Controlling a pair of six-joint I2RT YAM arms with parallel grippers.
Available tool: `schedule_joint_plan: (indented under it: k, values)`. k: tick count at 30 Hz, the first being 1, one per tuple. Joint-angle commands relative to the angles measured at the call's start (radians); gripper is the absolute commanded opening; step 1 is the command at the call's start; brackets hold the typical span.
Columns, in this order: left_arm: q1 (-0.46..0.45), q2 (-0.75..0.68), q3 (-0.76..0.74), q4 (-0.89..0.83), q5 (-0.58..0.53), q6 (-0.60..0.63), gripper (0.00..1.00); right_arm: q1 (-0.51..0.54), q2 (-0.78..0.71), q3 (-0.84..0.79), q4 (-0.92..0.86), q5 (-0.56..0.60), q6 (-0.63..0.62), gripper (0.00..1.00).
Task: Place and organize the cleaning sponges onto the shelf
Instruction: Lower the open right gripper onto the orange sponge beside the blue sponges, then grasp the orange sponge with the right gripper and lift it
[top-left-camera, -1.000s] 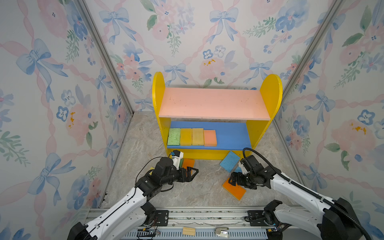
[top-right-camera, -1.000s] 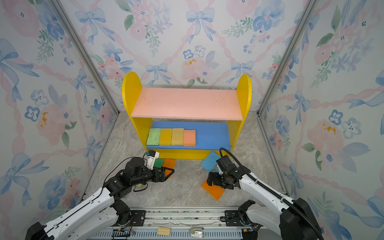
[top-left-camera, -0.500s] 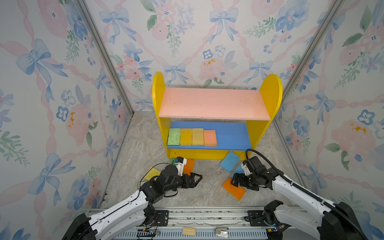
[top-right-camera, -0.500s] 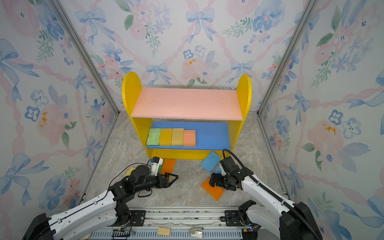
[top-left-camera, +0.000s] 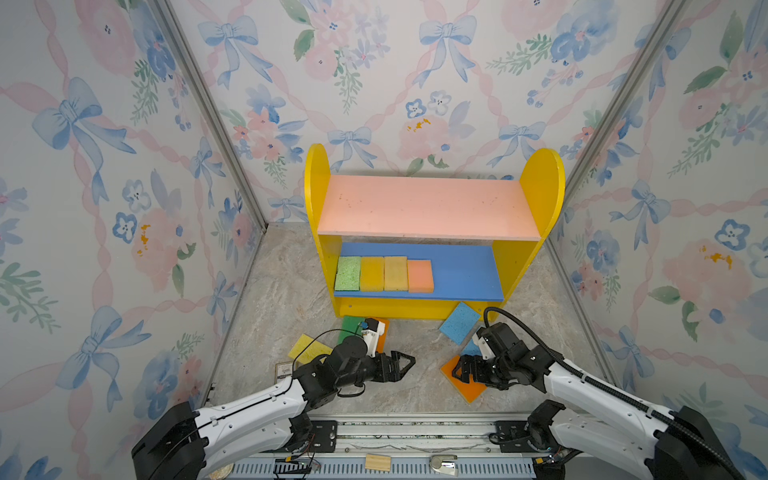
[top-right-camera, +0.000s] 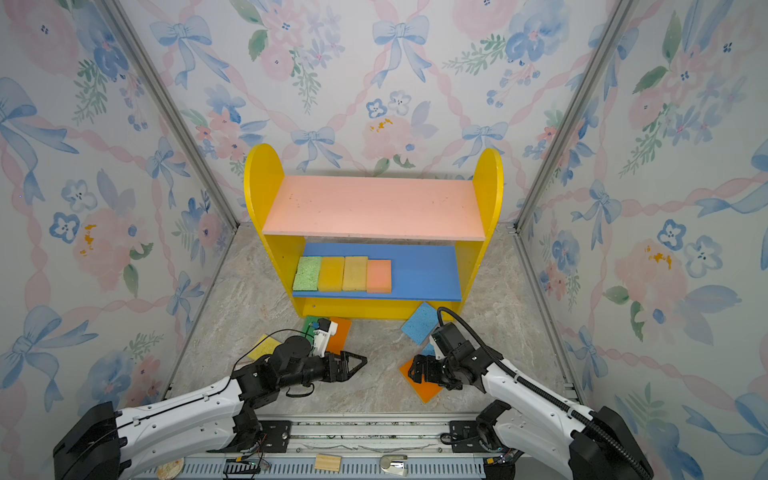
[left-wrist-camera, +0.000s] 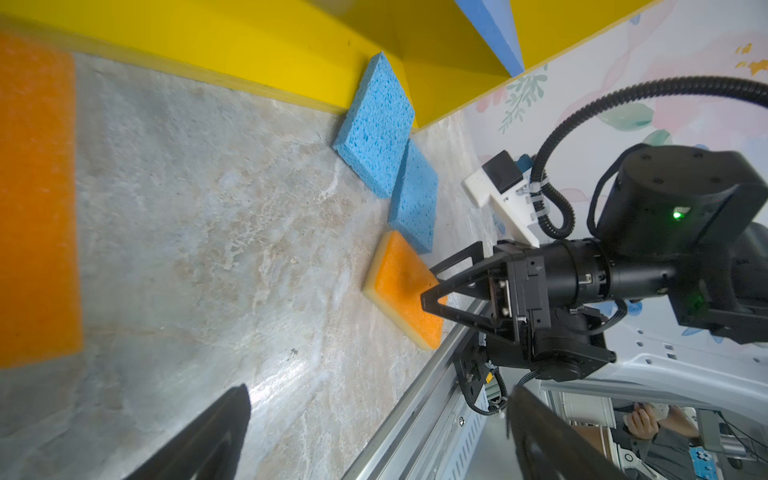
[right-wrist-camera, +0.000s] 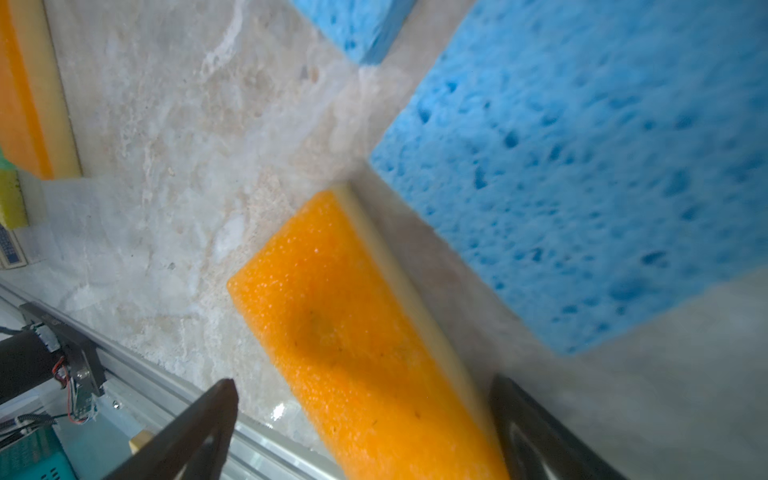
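Four sponges (top-left-camera: 384, 273) abreast, long axes front-to-back

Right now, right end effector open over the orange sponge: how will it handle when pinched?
The orange sponge is porous foam, so probably light and squashy. It lies flat, so unlikely to roll. Grainy top should give the right end effector grip.

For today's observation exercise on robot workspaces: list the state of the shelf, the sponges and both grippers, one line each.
shelf: upright, four sponges on its blue lower board.
shelved sponges: flat, side by side.
left gripper: open, holding nothing.
right gripper: open, over the orange sponge.
orange sponge: flat on the floor, not gripped.
blue sponge: on the floor, a corner against the shelf base.
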Motion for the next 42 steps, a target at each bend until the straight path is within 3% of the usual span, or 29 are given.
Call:
schedule_joint_plan:
  k: [1, 7, 21, 27, 33, 42]
  values:
    - [-0.005, -0.010, -0.020, 0.030, -0.014, -0.016, 0.98, 0.113, 0.008, 0.007, 0.029, 0.038, 0.117, 0.97]
    - [-0.005, -0.029, -0.033, 0.030, -0.014, -0.023, 0.98, 0.173, 0.087, 0.071, -0.071, 0.169, 0.078, 0.96]
    - [-0.005, -0.038, -0.047, 0.036, -0.010, -0.038, 0.98, 0.157, 0.082, 0.024, 0.038, 0.159, 0.073, 0.42]
    - [-0.006, 0.016, -0.085, 0.155, 0.028, -0.094, 0.98, 0.148, 0.045, 0.012, 0.055, 0.161, 0.080, 0.18]
    - [-0.017, 0.061, -0.083, 0.174, 0.029, -0.102, 0.98, 0.144, 0.026, 0.026, 0.074, 0.145, 0.083, 0.07]
    - [-0.016, 0.081, -0.081, 0.280, 0.043, -0.161, 0.98, 0.112, -0.094, 0.081, 0.156, 0.033, 0.081, 0.03]
